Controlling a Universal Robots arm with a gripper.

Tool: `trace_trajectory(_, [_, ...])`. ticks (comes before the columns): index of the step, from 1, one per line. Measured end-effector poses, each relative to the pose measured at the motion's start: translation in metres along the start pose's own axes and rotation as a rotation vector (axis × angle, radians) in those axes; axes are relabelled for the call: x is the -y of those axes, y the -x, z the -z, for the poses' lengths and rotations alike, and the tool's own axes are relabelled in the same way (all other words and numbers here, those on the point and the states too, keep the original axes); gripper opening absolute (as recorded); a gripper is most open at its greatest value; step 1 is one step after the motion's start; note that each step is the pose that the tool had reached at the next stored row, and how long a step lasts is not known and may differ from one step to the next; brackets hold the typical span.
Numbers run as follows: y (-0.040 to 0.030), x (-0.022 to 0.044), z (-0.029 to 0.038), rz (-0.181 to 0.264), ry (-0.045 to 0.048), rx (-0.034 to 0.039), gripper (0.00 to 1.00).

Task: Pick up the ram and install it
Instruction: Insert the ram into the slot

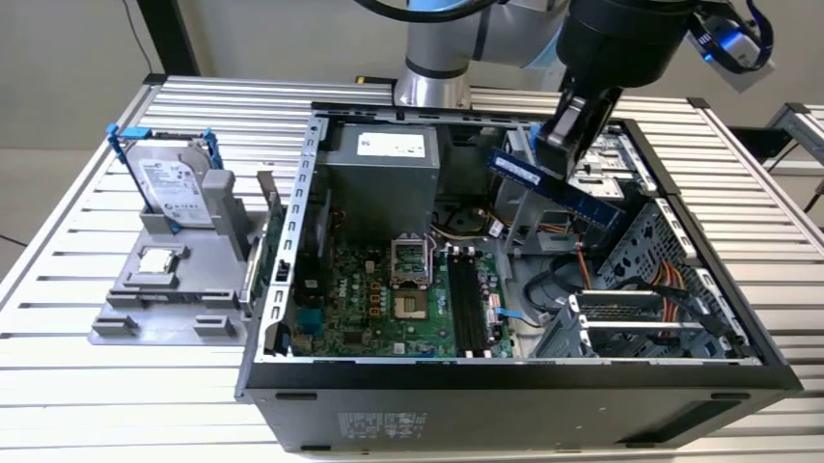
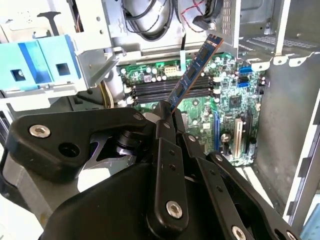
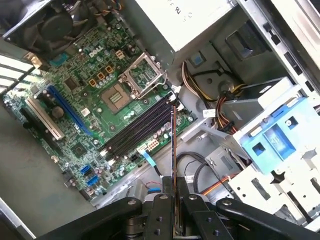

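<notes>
The ram (image 1: 557, 189) is a slim blue board with dark chips, held tilted in the air over the open computer case (image 1: 515, 371), toward the exterior view's right. My gripper (image 1: 554, 143) is shut on the middle of it. In the second wrist view the ram (image 2: 194, 67) sticks out from the gripper (image 2: 167, 114) above the green motherboard. The first wrist view has the ram (image 3: 173, 145) edge-on, rising from the gripper (image 3: 174, 196). The long black memory slots (image 1: 469, 304) (image 2: 170, 89) (image 3: 136, 129) lie below with no stick in them.
A silver hard drive in a blue frame (image 1: 172, 181) and a small square chip (image 1: 154, 258) rest on a grey fixture (image 1: 135, 313) at the exterior view's left. Inside the case stand the power supply (image 1: 382, 164), the CPU socket (image 1: 409, 260), cables and a metal drive cage (image 1: 650, 289).
</notes>
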State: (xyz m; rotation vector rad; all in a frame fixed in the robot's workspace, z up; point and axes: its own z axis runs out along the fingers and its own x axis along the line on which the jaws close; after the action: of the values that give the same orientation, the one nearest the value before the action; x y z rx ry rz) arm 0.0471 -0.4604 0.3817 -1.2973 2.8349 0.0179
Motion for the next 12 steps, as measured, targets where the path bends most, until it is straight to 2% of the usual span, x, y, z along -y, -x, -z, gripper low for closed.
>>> trace_trajectory(12, [0.0000,0.0000,0.0000,-0.123,-0.0033,0.0001,0.00])
